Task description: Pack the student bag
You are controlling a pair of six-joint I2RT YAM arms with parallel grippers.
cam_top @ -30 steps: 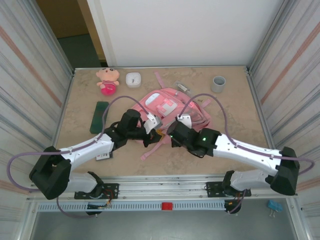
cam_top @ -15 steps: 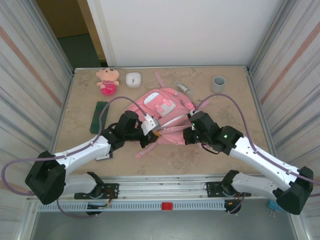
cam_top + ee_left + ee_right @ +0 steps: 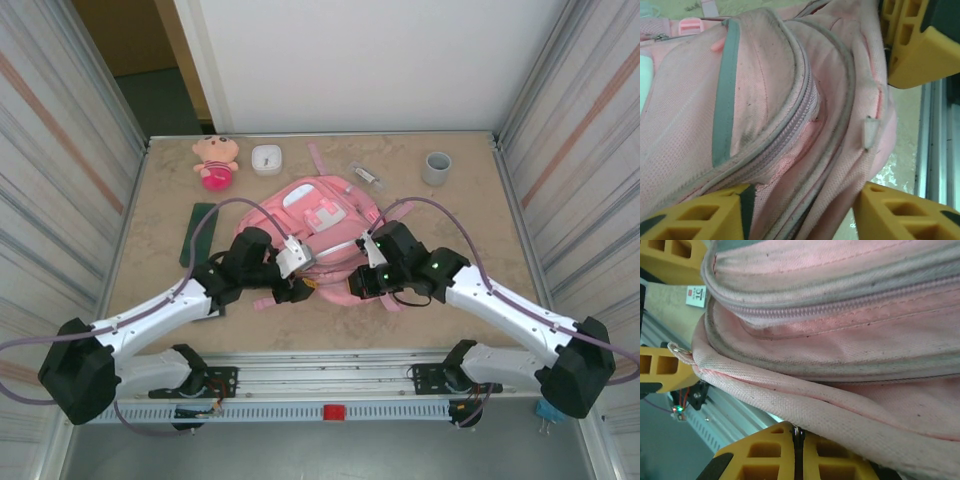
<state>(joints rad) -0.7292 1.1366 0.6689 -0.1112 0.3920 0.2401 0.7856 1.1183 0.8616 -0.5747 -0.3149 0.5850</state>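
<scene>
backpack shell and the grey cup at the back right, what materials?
Student bag: woven synthetic fabric by the look, matte pink; weave grain, stitched seams and coil zippers show in both wrist views, with grey scuffing. Grey trim strip looks like webbing. Cup: smooth, uniform matte grey, likely plastic or ceramic; too small to settle which.

Even, soft, shadowless overhead light

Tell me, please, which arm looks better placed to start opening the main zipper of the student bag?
Probably the right. The right claw is pinched shut on the student bag fabric just below a closed zipper line. The left claw straddles the bag's near corner with its jaws apart, suited to bracing.
</scene>
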